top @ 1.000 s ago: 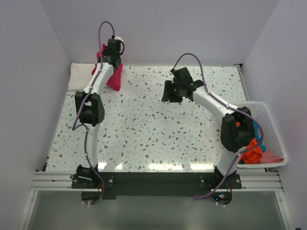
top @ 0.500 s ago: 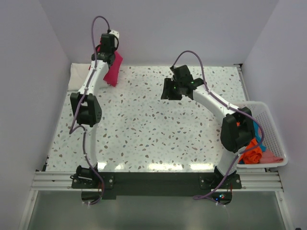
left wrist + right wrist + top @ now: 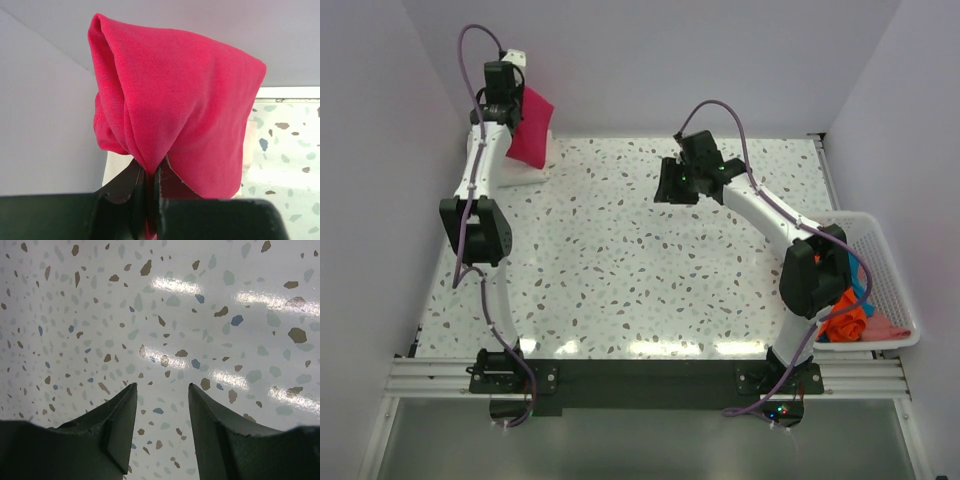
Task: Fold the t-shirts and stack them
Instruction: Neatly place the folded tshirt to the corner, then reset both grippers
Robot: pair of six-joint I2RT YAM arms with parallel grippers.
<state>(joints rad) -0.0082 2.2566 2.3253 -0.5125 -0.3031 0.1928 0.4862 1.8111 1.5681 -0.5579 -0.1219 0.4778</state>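
My left gripper [image 3: 506, 92] is clamped tight on the magenta-red t-shirt [image 3: 531, 130]. In the left wrist view the two fingers [image 3: 131, 182] pinch a gathered fold of cloth, and the rest of the shirt bunches out beyond them. A second ago this arm stood further right, with the shirt hanging down to the far-left part of the table [image 3: 620, 260]. Since then it has swung left and towards the far wall, taking the shirt with it. The bundle now hangs at the far-left corner, over the cream-white t-shirt [image 3: 528, 172], which lies folded flat on the table there. From above the red shirt's lower edge overlaps the cream one, but I cannot tell whether they touch.

My right gripper [image 3: 668, 188] sits over the far middle of the table, well apart from the left one. Its wrist view shows the jaws standing roughly half apart with only speckled tabletop between them, so it holds nothing. It has crept slightly left and farther away over the last second, and its gap looks much the same.

At the near right the white mesh basket [image 3: 892, 262] holds the orange t-shirt [image 3: 845, 320], the blue t-shirt [image 3: 861, 296] and the pink t-shirt [image 3: 886, 328], unchanged from before.
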